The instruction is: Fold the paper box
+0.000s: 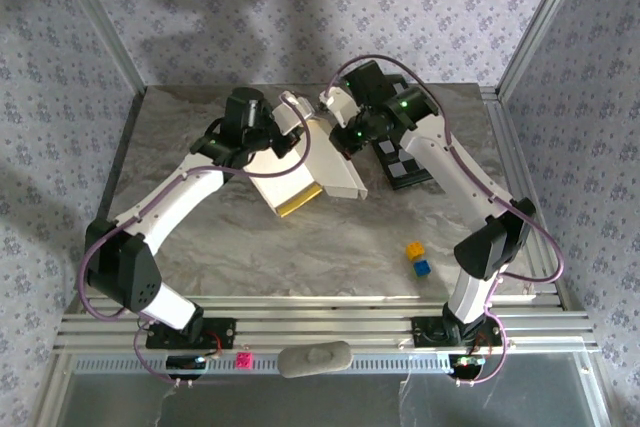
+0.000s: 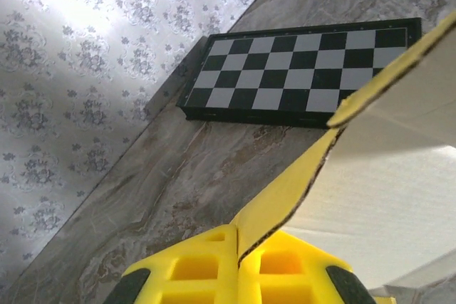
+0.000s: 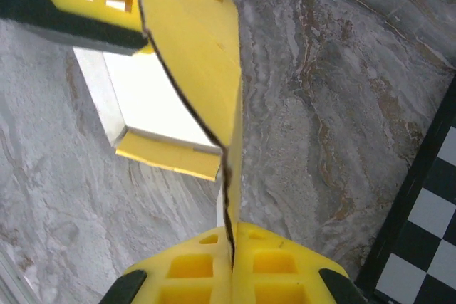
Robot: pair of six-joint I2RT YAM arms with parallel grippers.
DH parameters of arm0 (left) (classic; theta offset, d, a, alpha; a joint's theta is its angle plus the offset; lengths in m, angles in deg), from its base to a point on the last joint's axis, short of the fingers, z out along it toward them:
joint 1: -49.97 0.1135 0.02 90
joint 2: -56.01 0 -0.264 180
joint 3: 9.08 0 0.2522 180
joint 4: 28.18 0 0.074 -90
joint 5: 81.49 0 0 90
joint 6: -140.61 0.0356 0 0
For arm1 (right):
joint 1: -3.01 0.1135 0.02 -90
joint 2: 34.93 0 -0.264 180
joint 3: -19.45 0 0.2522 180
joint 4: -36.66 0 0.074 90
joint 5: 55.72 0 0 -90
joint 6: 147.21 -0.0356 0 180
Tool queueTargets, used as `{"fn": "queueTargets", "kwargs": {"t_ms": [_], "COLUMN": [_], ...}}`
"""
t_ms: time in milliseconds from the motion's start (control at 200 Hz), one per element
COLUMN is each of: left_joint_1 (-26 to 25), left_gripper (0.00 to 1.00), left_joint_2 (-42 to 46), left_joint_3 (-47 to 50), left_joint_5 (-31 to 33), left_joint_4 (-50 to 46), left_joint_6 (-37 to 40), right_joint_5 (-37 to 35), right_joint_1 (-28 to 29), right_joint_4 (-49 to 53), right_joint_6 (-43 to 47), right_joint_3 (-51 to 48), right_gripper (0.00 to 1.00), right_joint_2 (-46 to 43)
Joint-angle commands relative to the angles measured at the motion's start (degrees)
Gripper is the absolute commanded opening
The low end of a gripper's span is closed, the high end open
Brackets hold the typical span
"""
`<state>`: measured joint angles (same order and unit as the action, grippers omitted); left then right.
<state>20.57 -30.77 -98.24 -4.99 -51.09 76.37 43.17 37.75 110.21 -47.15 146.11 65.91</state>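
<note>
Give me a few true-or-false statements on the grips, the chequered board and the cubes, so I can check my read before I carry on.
1. The left fingers and the right fingers are both shut on the paper box. True.
2. The chequered board lies by the left arm. False: it lies on the right side of the table, by the right arm.
3. The yellow cube and the blue cube sit close together near the right arm's base. True.
4. The yellow cube is inside the paper box. False: it sits on the table, well apart from the box.
</note>
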Motion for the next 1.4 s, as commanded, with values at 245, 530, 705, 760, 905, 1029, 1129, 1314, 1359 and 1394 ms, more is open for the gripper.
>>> {"fn": "queueTargets", "kwargs": {"t_ms": [245, 530, 705, 760, 905, 1029, 1129, 1314, 1359, 1394], "left_joint_1": [4.63, 9.19, 9.5, 9.94, 12.13, 14.67, 15.96, 16.57, 16.63, 16.6], "left_gripper": [0.0, 0.0, 0.0, 0.0, 0.0, 0.0, 0.0, 0.0, 0.0, 0.0], "left_joint_2": [3.14, 5.58, 5.71, 6.06, 8.27, 9.61, 9.72, 8.24, 7.69, 7.12], "left_joint_3": [4.21, 14.44, 18.12, 18.9, 20.32, 19.72, 18.51, 19.37, 20.05, 20.6], "left_joint_5": [3.58, 0.34, -1.88, -3.04, -10.54, -18.1, -21.74, -17.99, -16.76, -15.72], "left_joint_4": [7.22, 17.18, 19.26, 19.24, 17.62, 11.24, 4.23, -0.4, 0.67, 1.71], "left_joint_6": [-21.0, -30.32, -28.51, -27.51, -24.25, -19.21, -12.68, -4.76, -4.04, -3.72], "right_joint_5": [-2.63, -0.63, 13.24, 14.33, 14.15, 15.15, 16.85, 22.54, 21.98, 20.91], "right_joint_1": [-6.91, -21.25, -27.15, -27.46, -27.28, -26.81, -26.47, -26.07, -25.56, -25.16], "right_joint_4": [-12.23, -20.62, -21.29, -19.43, -16.87, -18.88, -20.04, -16.1, -15.8, -15.05], "right_joint_6": [-26.37, -55.12, -64.62, -64.18, -61.01, -55.15, -49.91, -51.47, -53.7, -55.44], "right_joint_3": [0.81, -16.66, -21.53, -20.4, -16.52, -13.98, -12.57, -6.0, -5.08, -4.13], "right_gripper": [0.48, 0.53, 0.47, 0.47, 0.47, 0.38, 0.37, 0.38, 0.39, 0.39], "right_joint_2": [-8.42, -16.51, -10.01, -7.43, -2.1, 1.69, 5.55, 14.53, 15.59, 16.39]}}
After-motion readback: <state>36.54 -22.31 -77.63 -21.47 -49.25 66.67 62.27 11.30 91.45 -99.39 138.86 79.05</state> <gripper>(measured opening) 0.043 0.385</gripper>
